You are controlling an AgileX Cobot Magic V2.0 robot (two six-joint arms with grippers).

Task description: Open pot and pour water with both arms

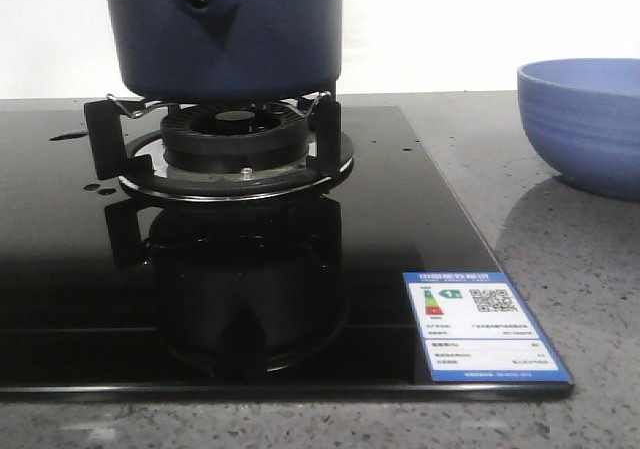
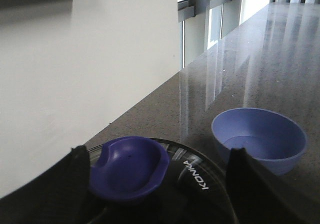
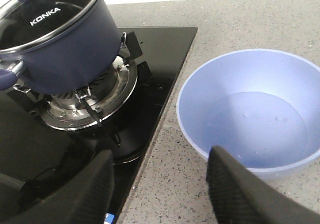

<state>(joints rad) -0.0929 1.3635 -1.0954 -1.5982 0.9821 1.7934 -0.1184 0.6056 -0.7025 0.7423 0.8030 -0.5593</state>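
Energy label (image 1: 487, 326) on hob (image 1: 60, 269); lidded pot (image 1: 225, 29) on burner (image 1: 236, 134); both end effectors agape.

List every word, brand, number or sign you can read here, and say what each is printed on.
"KONKA": white letters on the glass lid of the pot, also readable in the left wrist view.
Energy label sticker on the black glass hob: QR code, coloured arrow scale; all its text is too small to read.
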